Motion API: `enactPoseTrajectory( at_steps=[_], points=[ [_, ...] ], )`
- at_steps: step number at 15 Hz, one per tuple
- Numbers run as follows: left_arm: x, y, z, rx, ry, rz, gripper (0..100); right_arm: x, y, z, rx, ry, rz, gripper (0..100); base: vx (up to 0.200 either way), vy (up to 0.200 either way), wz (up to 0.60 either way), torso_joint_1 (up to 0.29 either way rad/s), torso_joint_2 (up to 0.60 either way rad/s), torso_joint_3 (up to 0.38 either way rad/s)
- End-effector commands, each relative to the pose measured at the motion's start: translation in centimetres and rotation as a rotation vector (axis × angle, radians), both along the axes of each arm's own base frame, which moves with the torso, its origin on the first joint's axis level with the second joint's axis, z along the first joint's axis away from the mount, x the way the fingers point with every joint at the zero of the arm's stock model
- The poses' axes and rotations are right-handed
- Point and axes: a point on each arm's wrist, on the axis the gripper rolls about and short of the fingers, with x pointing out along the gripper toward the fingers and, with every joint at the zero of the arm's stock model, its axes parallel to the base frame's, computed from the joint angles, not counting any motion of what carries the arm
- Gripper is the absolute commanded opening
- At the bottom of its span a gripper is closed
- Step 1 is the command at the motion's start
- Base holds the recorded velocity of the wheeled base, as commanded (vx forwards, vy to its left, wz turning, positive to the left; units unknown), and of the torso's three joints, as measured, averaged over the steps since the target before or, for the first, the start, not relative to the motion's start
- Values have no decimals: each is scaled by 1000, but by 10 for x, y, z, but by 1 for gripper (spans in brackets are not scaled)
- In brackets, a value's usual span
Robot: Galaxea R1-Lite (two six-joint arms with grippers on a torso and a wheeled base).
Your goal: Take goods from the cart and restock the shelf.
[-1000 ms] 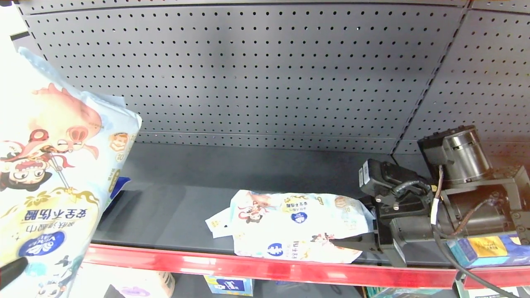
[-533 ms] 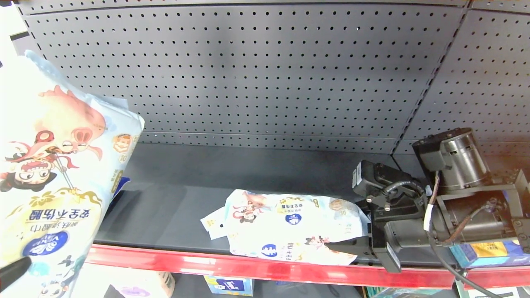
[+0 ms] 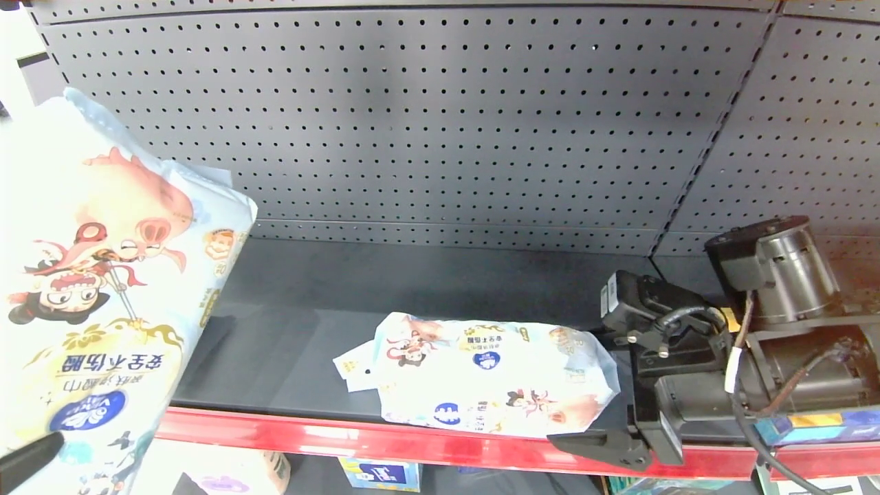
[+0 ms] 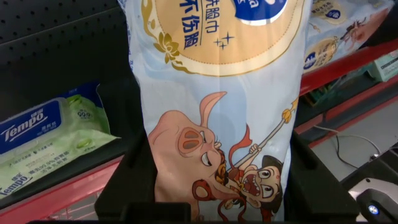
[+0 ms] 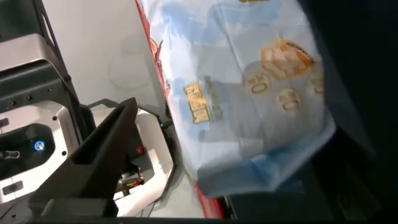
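The cartoon-printed wipes pack (image 3: 491, 375) is lying flat on the shelf (image 3: 412, 282). Its long front edge is sitting just beside the red front rail (image 3: 330, 434), and its right end is reaching between the fingers of the right tool (image 3: 591, 412). That tool is standing wide open and gripping nothing, with its front finger (image 3: 595, 443) hanging over the rail. At the left, a matching pack (image 3: 103, 309) is hanging upright, and the left tool (image 4: 217, 186) is clamping it across its middle.

As I judge it, the danger is lying in the right tool's withdrawal. With its fingers bracketing the soft pack's end, any sideways or forward sweep could be catching the wrapper and dragging the pack over the rail. The held pack is looking tall and floppy, so setting it on end is risking a topple.
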Motion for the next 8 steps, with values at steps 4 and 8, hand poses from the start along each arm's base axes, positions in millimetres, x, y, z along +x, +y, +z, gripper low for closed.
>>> enactPoseTrajectory(
  at_steps=[4,8],
  points=[
    [44,-10,13,38,20,-15,0,-55,-56,20,110,-87,-147,100,0,0,0,0,0,0],
    [126,-29,29,212,-22,-113,0,-122,-104,35,218,-287,-321,100,0,0,0,0,0,0]
  ],
)
